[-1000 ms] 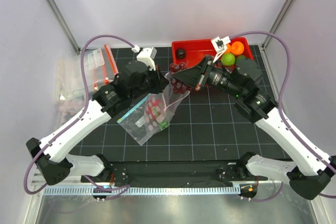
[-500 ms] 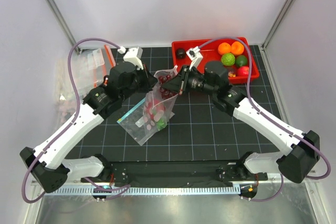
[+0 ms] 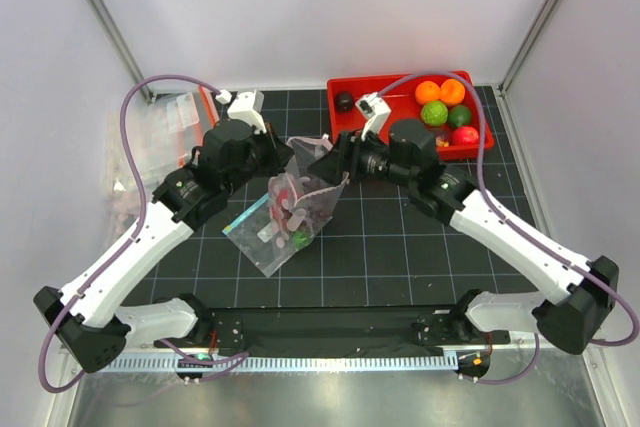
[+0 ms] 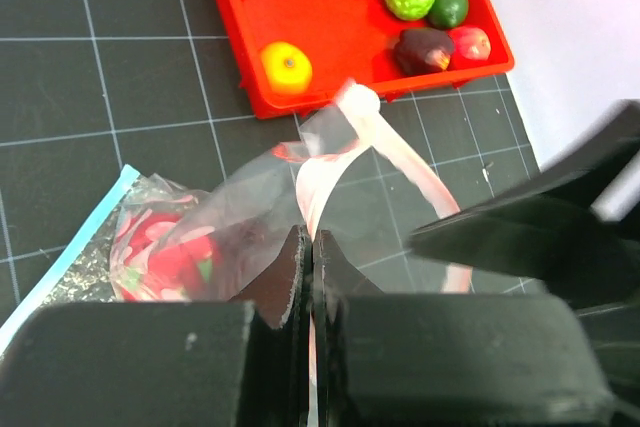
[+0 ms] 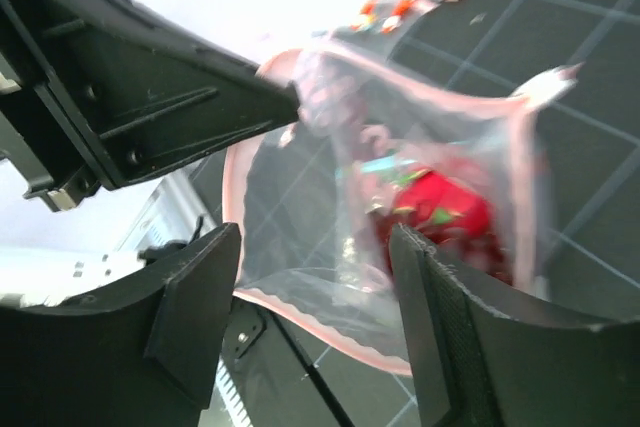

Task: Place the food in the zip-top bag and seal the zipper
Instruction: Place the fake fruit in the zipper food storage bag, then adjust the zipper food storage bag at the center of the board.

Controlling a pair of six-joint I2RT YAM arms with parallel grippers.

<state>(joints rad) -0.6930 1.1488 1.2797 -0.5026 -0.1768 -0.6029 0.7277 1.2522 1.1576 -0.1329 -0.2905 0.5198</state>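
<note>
The dotted zip-top bag stands with its mouth held up at the mat's centre. My left gripper is shut on the pink zipper strip at the mouth's left side. My right gripper is open just over the gaping mouth, with nothing between its fingers. Inside the bag lie the pink dragon fruit and a dark shape, possibly the grape bunch. A dark fruit and a red round fruit sit in the red bin.
The red bin at the back right also holds orange and green toy fruits. A plain bag with a teal strip lies under the dotted bag. A pile of spare bags sits at the back left.
My right gripper carried the grape bunch left to the bag's mouth, then opened; the grapes are no longer between its fingers. The left arm shifted slightly, still holding the rim.
</note>
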